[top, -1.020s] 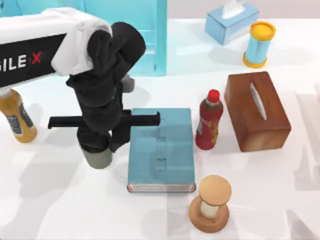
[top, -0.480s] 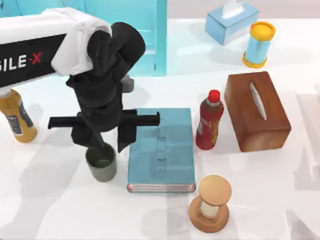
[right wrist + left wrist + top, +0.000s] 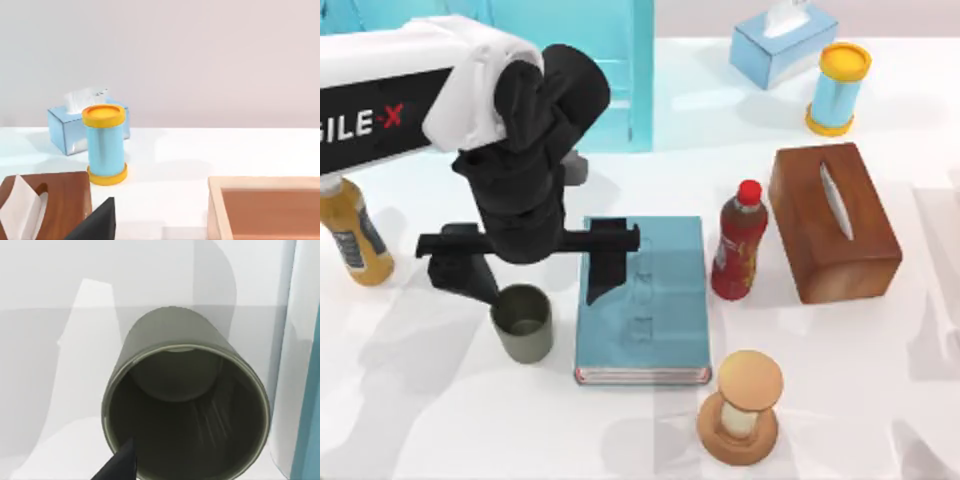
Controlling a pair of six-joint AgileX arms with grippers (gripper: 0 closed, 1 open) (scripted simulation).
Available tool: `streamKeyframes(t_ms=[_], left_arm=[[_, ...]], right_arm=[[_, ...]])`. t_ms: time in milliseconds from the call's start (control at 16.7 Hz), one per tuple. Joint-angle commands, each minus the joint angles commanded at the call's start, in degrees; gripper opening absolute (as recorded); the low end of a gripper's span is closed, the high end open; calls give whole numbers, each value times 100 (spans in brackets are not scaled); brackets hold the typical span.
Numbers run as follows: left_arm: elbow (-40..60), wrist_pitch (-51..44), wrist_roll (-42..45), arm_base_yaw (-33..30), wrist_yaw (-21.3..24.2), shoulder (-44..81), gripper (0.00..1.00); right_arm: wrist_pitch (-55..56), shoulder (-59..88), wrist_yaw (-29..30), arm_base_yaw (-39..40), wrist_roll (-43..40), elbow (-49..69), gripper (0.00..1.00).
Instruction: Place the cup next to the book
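matt glazed-looking cup, smooth hardcover book w/ embossed marks, glossy wood tissue box

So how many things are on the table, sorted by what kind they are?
Tissue boxes: 2, light-blue card one, brown wooden one
Bottles: 2, red, amber
Olive-grey cup: 1
Teal hardcover book: 1
Yellow-capped blue cylinder: 1
Wooden hourglass: 1
Tan open box: 1
Total: at least 9

cup: olive-grey, upright, open mouth up, just left of book | book: teal hardcover, lying flat
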Motion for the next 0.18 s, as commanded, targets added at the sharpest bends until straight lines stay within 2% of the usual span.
streamKeyframes(t_ms=[180], left_arm=[[0,0,0,0,0,0,100]], right_arm=[[0,0,0,0,0,0,100]])
